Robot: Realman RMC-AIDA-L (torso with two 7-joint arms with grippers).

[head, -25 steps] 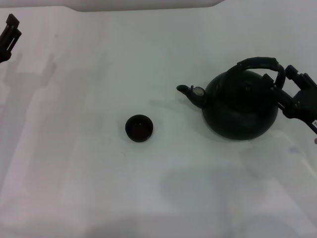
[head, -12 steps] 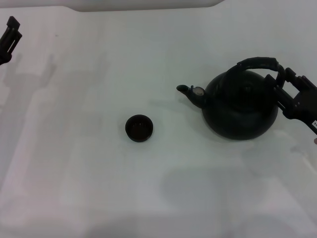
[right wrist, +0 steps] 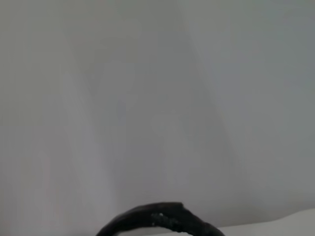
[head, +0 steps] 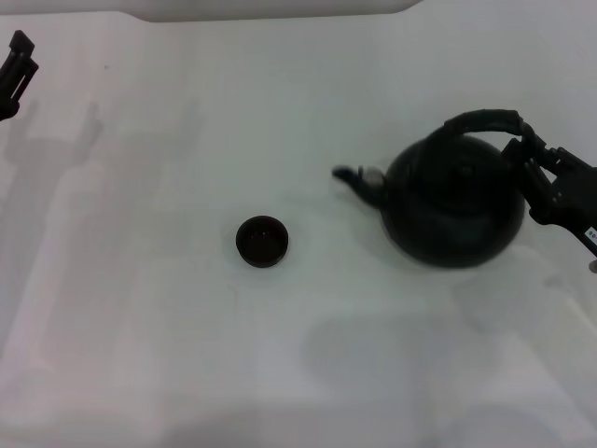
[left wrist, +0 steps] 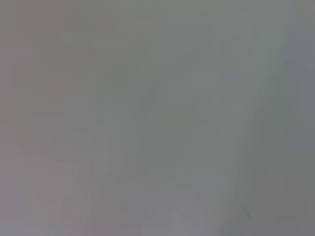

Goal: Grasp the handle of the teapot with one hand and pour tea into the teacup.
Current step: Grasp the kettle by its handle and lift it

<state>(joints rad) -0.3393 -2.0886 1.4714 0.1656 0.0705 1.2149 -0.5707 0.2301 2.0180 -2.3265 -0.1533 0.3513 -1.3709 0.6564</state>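
Observation:
The round black teapot stands on the white table at the right in the head view, its spout pointing left toward the teacup. That small black cup sits upright near the middle, well apart from the pot. My right gripper is closing on the right end of the arched black handle. The pot looks blurred. A piece of the handle shows as a dark arc in the right wrist view. My left gripper is parked at the far left edge.
The white table spreads all around the pot and cup. A pale raised edge runs along the back. The left wrist view shows only a plain grey surface.
My right gripper's fingers have drawn closer together on the handle's right end. The teapot has shifted slightly, its spout dipping a little, and it now looks blurred.

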